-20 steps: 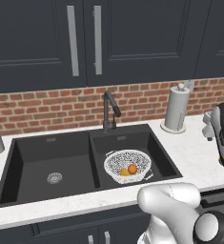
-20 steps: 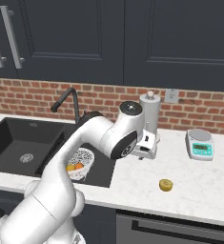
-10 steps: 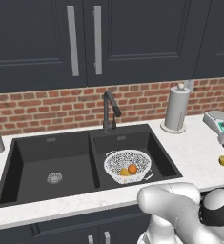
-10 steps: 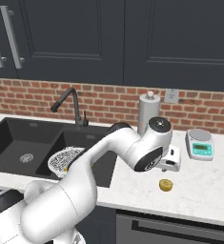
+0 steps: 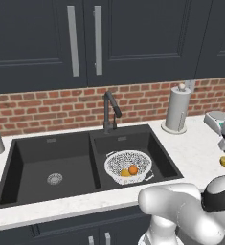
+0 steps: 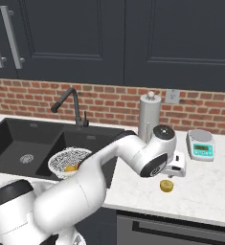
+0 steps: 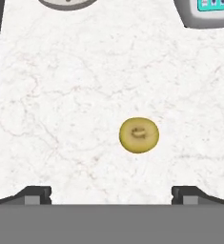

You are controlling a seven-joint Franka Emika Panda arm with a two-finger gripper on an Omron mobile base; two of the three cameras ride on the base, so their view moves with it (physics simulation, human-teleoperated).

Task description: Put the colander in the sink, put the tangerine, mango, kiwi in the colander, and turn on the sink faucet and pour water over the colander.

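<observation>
My two-finger pincer (image 7: 111,194) hangs fully spread, empty, above the small olive-yellow kiwi (image 7: 138,135) on the white marble counter (image 7: 61,105). I should centre, descend straight, close gently; then carry to the speckled white colander (image 5: 128,165).

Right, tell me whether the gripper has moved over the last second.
Yes. In the right base view the gripper has swung right, away from the sink, and come down over the kiwi, in front of the paper towel roll.
</observation>
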